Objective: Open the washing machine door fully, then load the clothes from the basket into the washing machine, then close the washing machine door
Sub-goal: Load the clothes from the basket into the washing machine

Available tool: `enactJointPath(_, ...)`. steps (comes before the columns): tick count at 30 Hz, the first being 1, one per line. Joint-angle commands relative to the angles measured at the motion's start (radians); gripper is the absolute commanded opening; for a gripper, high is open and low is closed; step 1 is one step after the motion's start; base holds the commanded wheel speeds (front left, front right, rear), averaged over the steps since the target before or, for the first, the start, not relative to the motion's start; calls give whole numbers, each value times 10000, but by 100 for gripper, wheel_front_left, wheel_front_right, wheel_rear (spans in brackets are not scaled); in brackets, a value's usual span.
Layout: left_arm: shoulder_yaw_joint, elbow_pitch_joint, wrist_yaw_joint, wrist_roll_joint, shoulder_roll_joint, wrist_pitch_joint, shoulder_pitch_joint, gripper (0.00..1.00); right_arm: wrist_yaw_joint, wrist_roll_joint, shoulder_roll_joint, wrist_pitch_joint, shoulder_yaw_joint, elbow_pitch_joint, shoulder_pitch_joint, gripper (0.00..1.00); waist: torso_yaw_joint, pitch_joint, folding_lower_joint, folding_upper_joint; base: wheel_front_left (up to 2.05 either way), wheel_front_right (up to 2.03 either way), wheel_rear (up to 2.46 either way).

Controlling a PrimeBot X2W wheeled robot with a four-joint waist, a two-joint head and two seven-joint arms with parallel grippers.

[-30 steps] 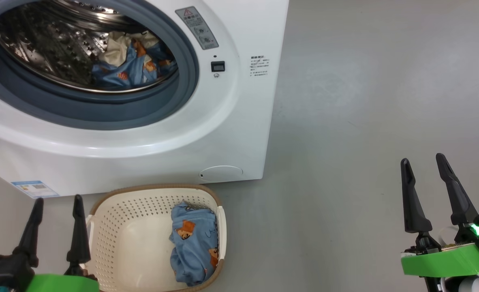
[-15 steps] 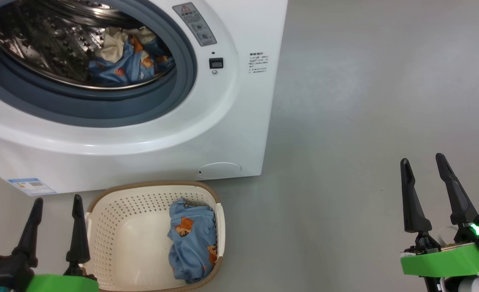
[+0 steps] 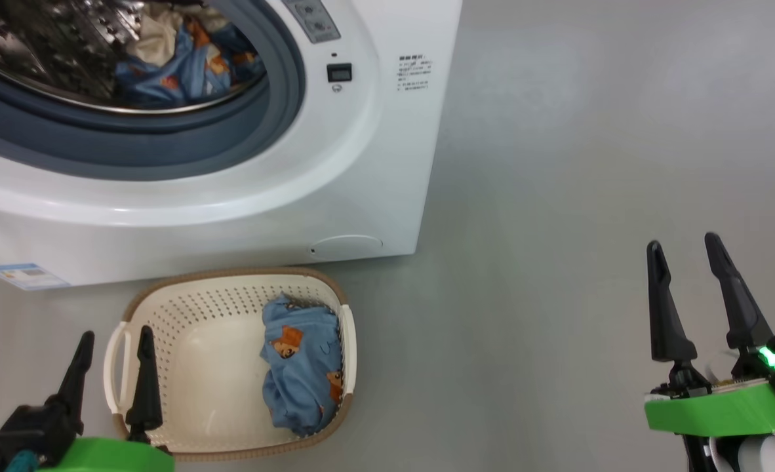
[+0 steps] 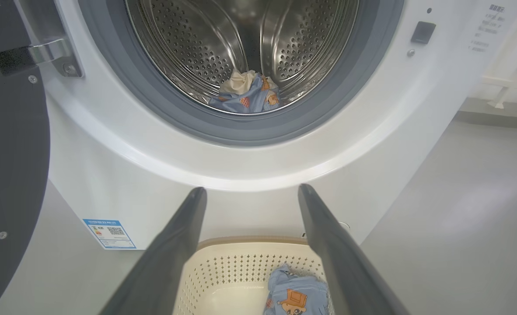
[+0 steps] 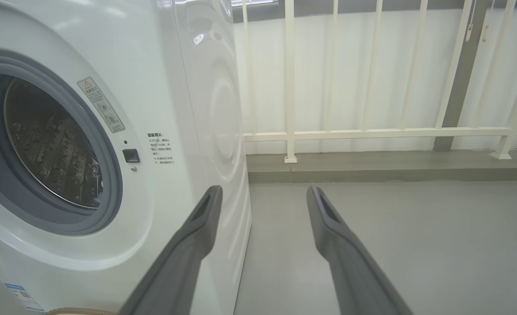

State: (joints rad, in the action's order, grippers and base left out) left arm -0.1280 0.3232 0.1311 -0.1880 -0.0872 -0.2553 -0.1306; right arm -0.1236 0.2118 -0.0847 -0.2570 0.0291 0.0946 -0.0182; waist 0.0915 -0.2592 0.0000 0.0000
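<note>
Right now my left gripper hangs low at my left with its two dark fingers spread wide and nothing between them. In my head view one finger crosses the left edge of the basket. My right gripper is just as wide and empty. It is well apart from everything, over bare grey floor to the right of the washing machine.

The basket sits on the floor just in front of the machine, below its round flap. Against the basket's right wall lies a crumpled heap of light blue clothes printed with orange-brown bears.

The door stands swung open at the left; my left wrist view shows it as a dark panel beside its hinge. The mouth of the machine is uncovered and ringed by a grey-blue gasket. In the bottom of the steel drum rests a second bundle of the same blue print, with a cream piece on top. A blue label sits low on the machine's left front. In my right wrist view a white railing runs behind the machine.
</note>
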Motion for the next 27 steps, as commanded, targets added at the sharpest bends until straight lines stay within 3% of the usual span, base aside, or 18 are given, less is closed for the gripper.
enactJointPath(1,-236,-43,-4,-105,-299,-65,-376,100,-71,-81,-45,-48,-262,297,-358,100,82,-322,0,0,0,0,0)
enactJointPath(27,1931,4938,-4,-1463,-1216,-65,-3258,100,-71,-19,332,-48,-508,481,-1998,100,844,-2938,0,0,0,0,0)
